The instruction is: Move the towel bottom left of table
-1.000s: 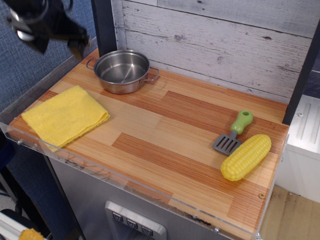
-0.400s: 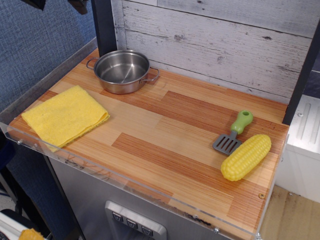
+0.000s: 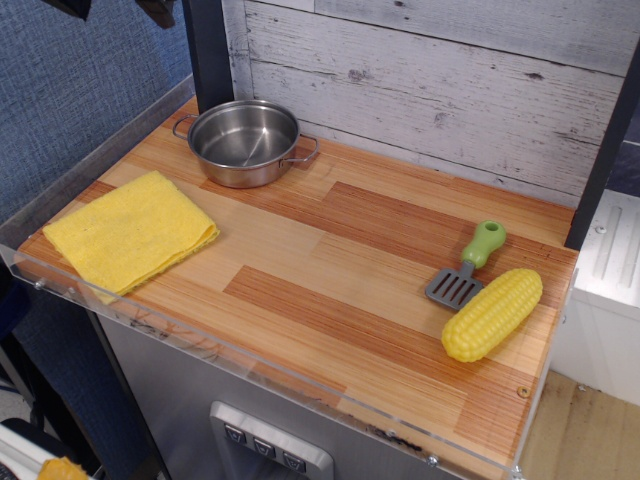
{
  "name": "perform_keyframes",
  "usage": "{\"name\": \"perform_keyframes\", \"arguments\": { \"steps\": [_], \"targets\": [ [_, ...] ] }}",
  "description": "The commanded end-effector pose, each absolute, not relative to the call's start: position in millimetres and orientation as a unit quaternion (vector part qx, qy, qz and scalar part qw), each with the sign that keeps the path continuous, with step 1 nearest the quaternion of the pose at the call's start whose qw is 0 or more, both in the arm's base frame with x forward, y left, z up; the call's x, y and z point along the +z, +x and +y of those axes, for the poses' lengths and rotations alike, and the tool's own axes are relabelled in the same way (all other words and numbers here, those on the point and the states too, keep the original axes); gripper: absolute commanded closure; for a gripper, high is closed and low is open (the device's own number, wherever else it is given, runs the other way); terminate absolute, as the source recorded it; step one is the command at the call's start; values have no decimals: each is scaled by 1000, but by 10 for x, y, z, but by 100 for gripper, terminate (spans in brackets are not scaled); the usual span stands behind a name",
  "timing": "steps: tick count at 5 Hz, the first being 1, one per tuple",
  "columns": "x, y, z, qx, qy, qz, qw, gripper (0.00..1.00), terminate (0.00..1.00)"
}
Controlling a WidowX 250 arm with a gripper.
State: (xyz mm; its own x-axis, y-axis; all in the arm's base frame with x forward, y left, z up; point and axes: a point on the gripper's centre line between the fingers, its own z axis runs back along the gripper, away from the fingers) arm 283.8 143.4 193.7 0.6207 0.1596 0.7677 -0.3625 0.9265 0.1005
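At the near left corner of the table, the towel lies flat and folded, one edge close to the clear plastic rim along the front. Toward the near right corner, a yellow corn cob rests on the planks, and a small spatula with a green handle lies just beside it on its left. At the far left corner, a steel pot stands upright, apart from the towel. Only two dark tips of the gripper show at the top edge above the far left side; whether the pincer is open or closed, I cannot tell.
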Motion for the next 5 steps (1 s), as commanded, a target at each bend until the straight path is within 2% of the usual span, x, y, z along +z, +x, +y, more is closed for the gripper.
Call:
{"name": "perform_keyframes", "arguments": {
  "steps": [1, 4, 5],
  "targets": [
    [2083, 2764, 1431, 144, 132, -433, 880, 0, 0],
    [2083, 2764, 1431, 144, 132, -433, 880, 0, 0],
    [2083, 2764, 1431, 144, 132, -433, 880, 0, 100]
  ]
}}
